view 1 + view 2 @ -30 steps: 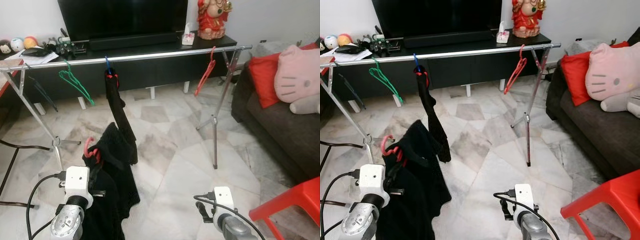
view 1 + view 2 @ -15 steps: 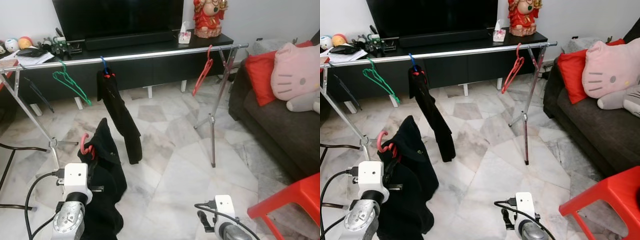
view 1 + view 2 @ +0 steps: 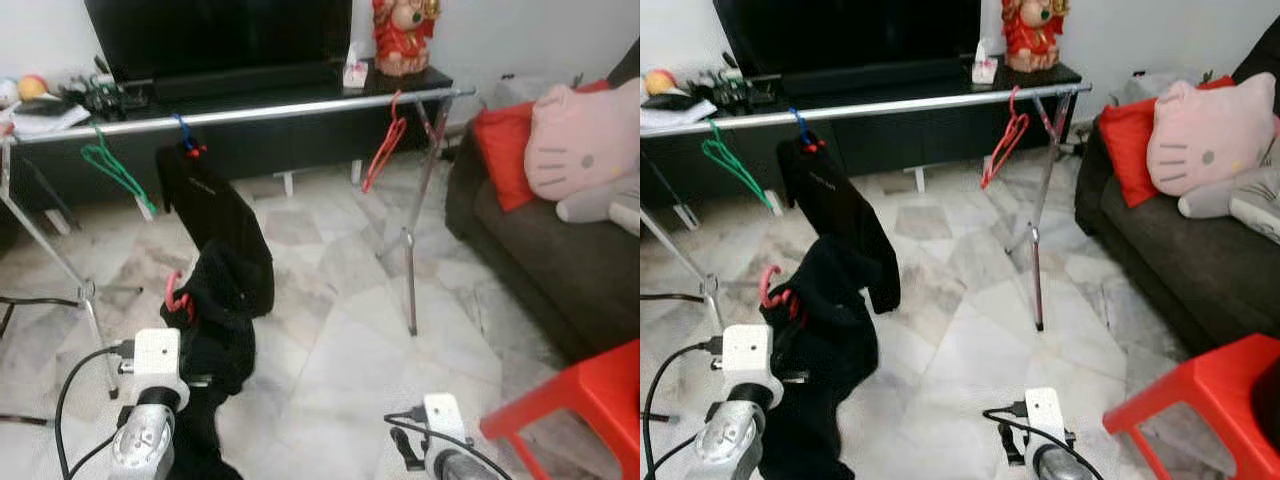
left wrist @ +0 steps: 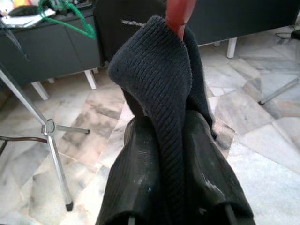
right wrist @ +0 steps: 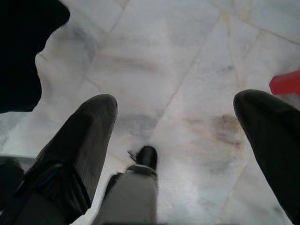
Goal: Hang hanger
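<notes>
Left end effector point(image 4: 171, 154) raised, gripping garment point(image 4: 159, 93)

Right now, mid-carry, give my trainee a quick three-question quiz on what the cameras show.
1. True or false: the left gripper is shut on the black garment with the red hanger.
2. Which hangs bare on the rail, right of the hung black garment? A green hanger B red empty hanger C blue one
3. Fill in: the right gripper is ____ above the floor.

Key: 1 true; 2 B; 3 open
</notes>
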Robot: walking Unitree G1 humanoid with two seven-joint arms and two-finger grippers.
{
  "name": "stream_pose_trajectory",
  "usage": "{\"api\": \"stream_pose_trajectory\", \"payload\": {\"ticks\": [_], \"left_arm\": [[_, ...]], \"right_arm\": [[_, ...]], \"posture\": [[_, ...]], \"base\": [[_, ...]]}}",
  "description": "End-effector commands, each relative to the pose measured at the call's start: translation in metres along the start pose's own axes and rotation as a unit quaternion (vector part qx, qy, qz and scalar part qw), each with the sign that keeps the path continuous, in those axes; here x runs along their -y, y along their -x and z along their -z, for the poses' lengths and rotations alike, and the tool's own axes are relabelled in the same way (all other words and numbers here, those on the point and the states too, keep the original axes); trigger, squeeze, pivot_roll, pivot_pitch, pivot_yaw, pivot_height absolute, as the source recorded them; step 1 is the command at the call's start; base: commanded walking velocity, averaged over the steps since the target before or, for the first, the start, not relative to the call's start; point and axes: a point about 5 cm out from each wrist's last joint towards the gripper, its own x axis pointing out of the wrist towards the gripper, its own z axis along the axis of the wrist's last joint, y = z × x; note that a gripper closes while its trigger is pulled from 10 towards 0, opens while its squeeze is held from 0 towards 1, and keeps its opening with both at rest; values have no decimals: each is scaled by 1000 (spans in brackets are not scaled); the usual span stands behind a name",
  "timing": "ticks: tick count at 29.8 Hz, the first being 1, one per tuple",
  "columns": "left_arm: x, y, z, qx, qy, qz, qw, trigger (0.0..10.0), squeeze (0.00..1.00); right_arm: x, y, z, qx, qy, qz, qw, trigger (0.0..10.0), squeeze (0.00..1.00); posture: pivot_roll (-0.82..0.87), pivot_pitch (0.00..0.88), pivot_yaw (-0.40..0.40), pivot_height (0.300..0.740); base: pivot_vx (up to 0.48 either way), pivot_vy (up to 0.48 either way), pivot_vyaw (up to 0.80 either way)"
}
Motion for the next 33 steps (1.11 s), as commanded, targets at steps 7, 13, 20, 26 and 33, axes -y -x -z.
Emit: {"api": "stream_pose_trajectory", "payload": {"ticks": [7, 13, 20, 26, 33], "left_arm": [[5, -3, -6, 16, -7, 6, 1000, 10000, 0], [7, -4, -6, 16, -5, 6, 1000, 10000, 0], [9, -4, -5, 14, -4, 4, 1000, 10000, 0], [9, -4, -4, 13, -3, 2, 1000, 10000, 0], [10, -4, -4, 13, -4, 1, 1000, 10000, 0]], "right_arm": [[0, 1, 4, -6, 0, -1, 1000, 10000, 0], [0, 1, 4, -9, 2, -6, 1000, 10000, 0], [-1, 1, 7, -15, 5, -13, 1000, 10000, 0], [-1, 1, 7, -15, 1, -13, 1000, 10000, 0], [-1, 1, 8, -16, 0, -16, 1000, 10000, 0]], "posture": [[-120, 0, 36, 740], [-118, 0, 32, 740], [-121, 0, 29, 740], [-120, 0, 29, 740], [-118, 0, 28, 740]], "base": [[0, -310, 0], [0, -309, 0], [0, -310, 0], [0, -309, 0], [0, -304, 0]]}}
